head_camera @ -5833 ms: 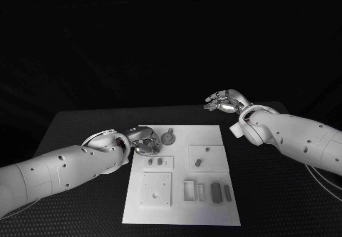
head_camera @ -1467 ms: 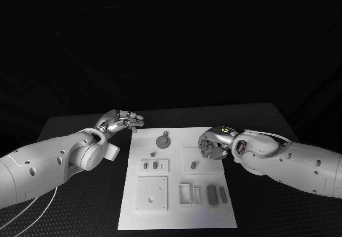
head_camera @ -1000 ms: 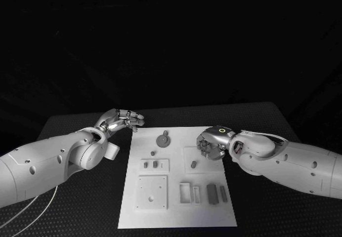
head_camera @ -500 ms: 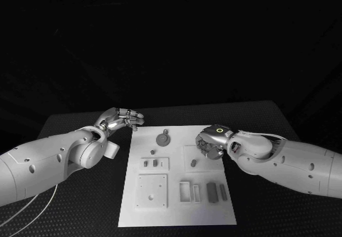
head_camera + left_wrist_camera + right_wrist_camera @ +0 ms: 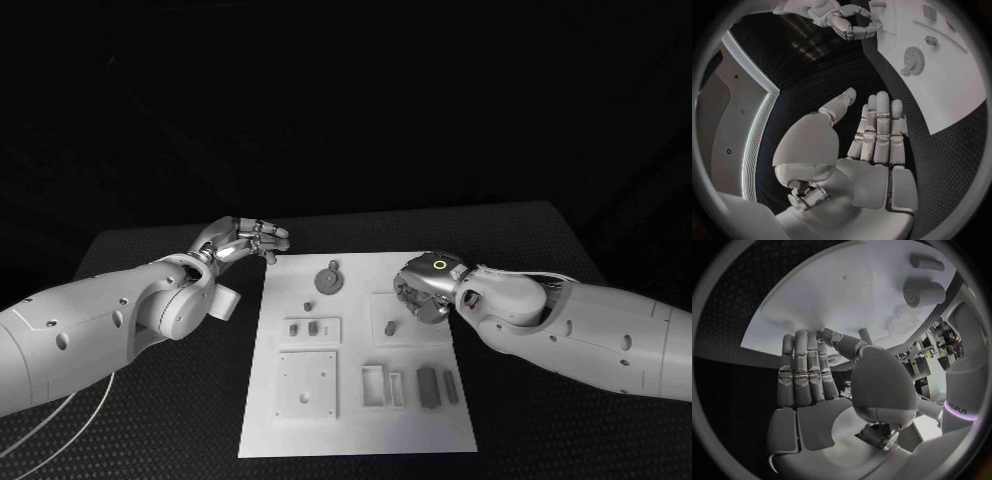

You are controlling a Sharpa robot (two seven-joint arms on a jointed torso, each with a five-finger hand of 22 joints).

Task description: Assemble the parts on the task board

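Head view: right robot hand hovers over task board, holding nothing.

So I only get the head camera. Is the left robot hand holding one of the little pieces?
Observer: No. The left wrist view shows the left robot hand with straight fingers and a bare palm.
Operator: What about the other one, over the board?
Observer: The right wrist view shows the right robot hand with its fingers curled toward its thumb and nothing in its palm. Its thumb stretches toward the task board.
Operator: And that round thing near the top of the board?
Observer: It's a gear. The left wrist view shows teeth all round its rim, and it lies flat on the board.
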